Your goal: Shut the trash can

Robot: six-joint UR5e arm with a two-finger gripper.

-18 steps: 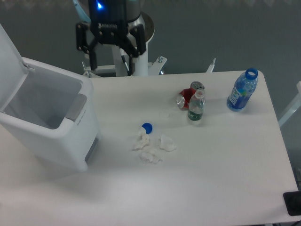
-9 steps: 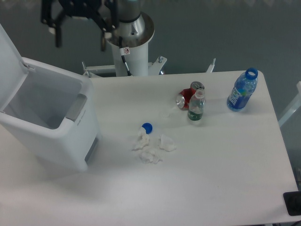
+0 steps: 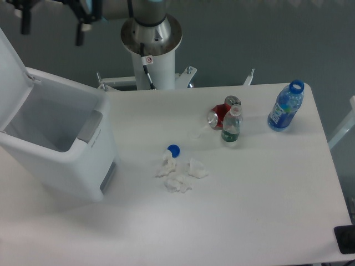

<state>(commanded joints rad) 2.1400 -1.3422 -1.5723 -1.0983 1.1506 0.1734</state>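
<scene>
The trash can [image 3: 61,158] is a large white bin standing at the table's left side, its mouth open. Its flat white lid [image 3: 10,69] stands raised at the far left. A grey push tab [image 3: 90,126] sits on the right rim. My gripper [image 3: 52,30] is at the top left edge of the view, above and behind the bin, apart from the lid. Its two dark fingers [image 3: 79,32] hang wide apart with nothing between them. The gripper's upper part is cut off by the frame.
The robot's grey base column [image 3: 151,41] stands behind the table. On the table lie crumpled white tissues [image 3: 180,174], a blue cap [image 3: 173,149], a crushed red can [image 3: 222,113], a small clear bottle [image 3: 231,126] and a blue bottle [image 3: 286,106] at the right.
My gripper has moved left and up, from over the base column to above the bin's back edge. The lid and the items on the table have not moved.
</scene>
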